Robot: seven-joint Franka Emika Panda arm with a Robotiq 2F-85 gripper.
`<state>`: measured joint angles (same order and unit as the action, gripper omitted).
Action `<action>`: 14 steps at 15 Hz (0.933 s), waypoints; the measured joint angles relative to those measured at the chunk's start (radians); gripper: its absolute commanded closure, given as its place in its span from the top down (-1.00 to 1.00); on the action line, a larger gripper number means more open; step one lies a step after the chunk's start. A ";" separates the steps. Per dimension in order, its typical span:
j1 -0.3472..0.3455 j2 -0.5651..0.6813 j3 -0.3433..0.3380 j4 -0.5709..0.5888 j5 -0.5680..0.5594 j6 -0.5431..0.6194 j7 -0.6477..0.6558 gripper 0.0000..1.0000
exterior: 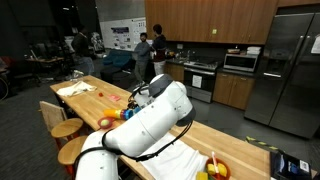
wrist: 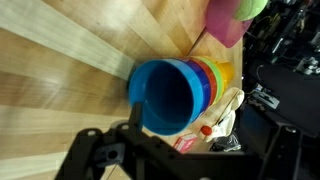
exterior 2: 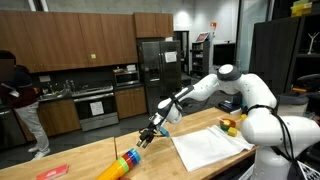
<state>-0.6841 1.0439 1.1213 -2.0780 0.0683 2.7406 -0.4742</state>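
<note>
A nested stack of plastic cups (wrist: 168,96) lies on its side on the wooden table (wrist: 60,60). The outermost cup is blue, with red, green and yellow rims behind it, and its open mouth faces the wrist camera. In an exterior view the same stack (exterior 2: 125,163) rests near the table's front edge. My gripper (wrist: 175,152) hovers just above and short of the blue cup, open, with nothing between its dark fingers (wrist: 88,148). In both exterior views the gripper (exterior 2: 150,135) (exterior: 141,97) hangs from the outstretched white arm over the table.
Beside the cups lie a crumpled cream cloth, a small red object and a small pink box (wrist: 185,143). Pink and green things (wrist: 228,20) sit further on. A white cloth (exterior 2: 210,148), fruit-like toys (exterior 2: 230,125) and a red item (exterior 2: 52,172) share the table. People stand in the kitchen behind (exterior: 150,48).
</note>
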 measured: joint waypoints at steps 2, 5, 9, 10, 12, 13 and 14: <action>0.026 0.040 -0.003 0.035 0.000 -0.040 0.000 1.00; 0.075 0.091 -0.013 0.098 0.000 -0.089 -0.001 1.00; 0.151 0.125 -0.037 0.183 0.001 -0.142 -0.003 0.50; 0.169 0.130 -0.043 0.204 0.003 -0.157 -0.006 0.48; 0.201 0.136 -0.056 0.238 0.007 -0.184 -0.016 0.23; 0.216 0.138 -0.061 0.255 0.013 -0.197 -0.026 0.08; 0.228 0.140 -0.066 0.269 0.018 -0.208 -0.035 -0.12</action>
<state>-0.4566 1.1842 1.0554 -1.8094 0.0862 2.5330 -0.5088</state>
